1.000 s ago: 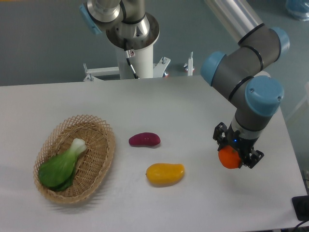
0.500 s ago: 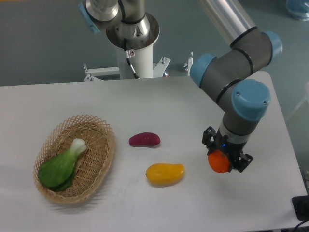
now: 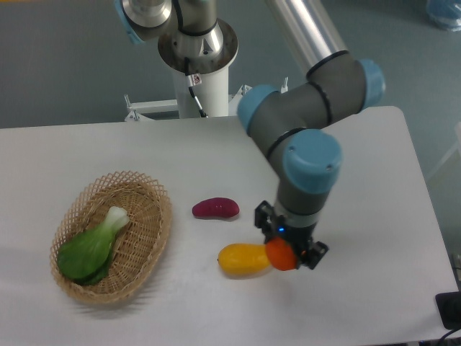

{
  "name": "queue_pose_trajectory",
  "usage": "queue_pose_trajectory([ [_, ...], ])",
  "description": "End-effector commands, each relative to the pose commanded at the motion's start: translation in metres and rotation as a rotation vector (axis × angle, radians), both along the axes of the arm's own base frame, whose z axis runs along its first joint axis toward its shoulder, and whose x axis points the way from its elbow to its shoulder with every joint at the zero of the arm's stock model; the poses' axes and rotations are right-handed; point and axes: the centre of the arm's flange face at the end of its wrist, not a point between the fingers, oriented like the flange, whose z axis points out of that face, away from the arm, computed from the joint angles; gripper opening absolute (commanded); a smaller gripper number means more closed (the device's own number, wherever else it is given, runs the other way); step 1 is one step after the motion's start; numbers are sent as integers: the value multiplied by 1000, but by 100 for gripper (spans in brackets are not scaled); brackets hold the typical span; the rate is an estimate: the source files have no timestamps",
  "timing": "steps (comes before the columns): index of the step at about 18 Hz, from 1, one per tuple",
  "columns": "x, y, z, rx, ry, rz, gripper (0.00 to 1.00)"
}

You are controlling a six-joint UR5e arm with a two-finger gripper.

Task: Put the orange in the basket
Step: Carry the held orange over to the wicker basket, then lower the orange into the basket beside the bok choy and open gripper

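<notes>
Camera view: our black two-finger gripper (image 3: 288, 249) is clenched on the small round bright orange fruit (image 3: 282, 254), carried above the table just beside the yellow mango-shaped fruit (image 3: 243, 259); the oval tan wicker basket (image 3: 155, 238) lies well apart, leftward.

I can read no text, label, brand, number or sign anywhere around my pincer: not on my arm, not on the table, and not on the things lying there.
</notes>
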Motion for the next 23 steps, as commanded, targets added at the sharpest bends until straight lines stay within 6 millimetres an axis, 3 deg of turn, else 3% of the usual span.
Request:
queue_pose_trajectory([
  [5,63,36,1,4,0,-52,67],
  [12,155,63,-28,-39,-36,-132,67],
  [23,207,68,-63,-13,-14,-87,67],
])
